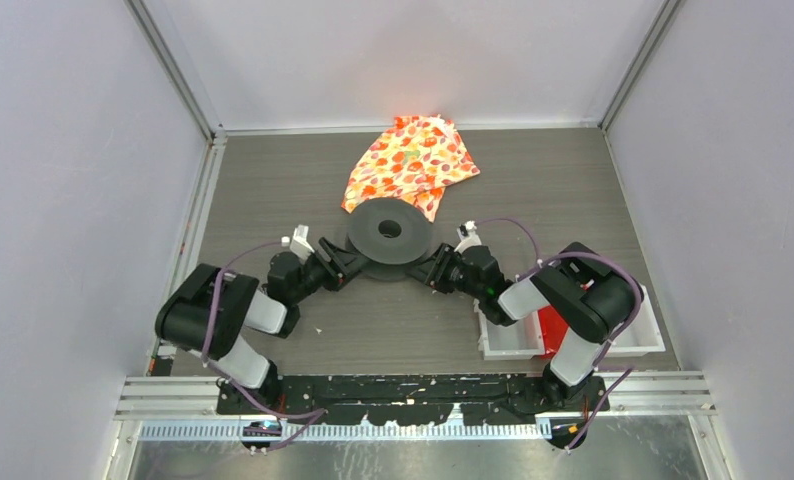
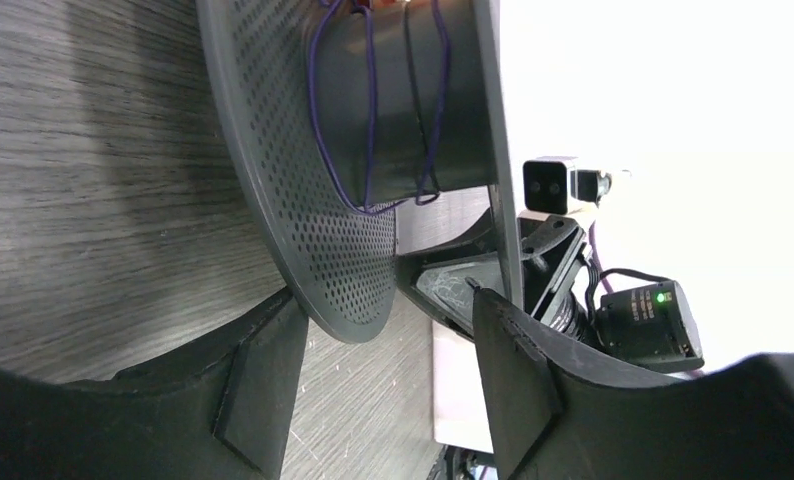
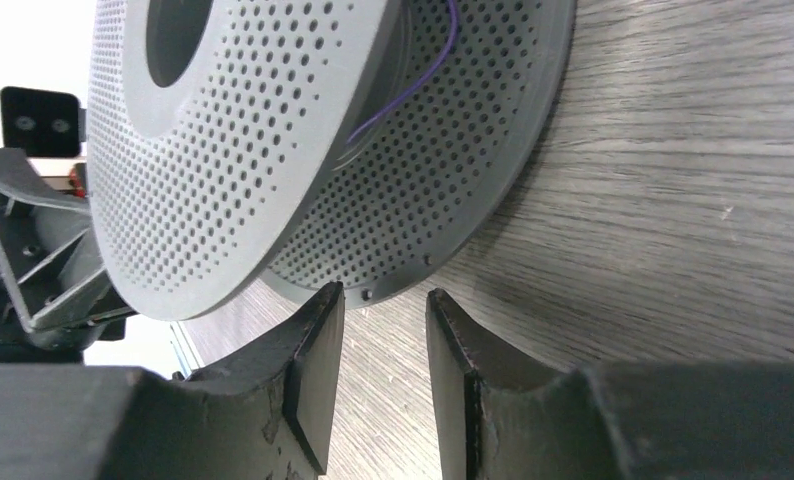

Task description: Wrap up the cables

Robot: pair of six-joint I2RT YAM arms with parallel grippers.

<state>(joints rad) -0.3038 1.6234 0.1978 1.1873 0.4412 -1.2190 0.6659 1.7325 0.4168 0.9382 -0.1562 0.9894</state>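
Both flank the spool [image 1: 390, 231], gripping nothing: left pincer [image 2: 388, 385] wide open, right pincer [image 3: 383, 370] narrowly. Slack cables [image 2: 413, 120] likely need tightening next.

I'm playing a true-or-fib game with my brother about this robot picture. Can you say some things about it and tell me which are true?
1. The spool sits between the left gripper and the right gripper. True.
2. The flowery cloth is blue. False: it is orange and white.
3. Thin cable loops around the spool's middle. True.
4. The left gripper is shut tight. False: its fingers stand wide apart.
5. The white bin is on the robot's left side. False: it is on the right side.
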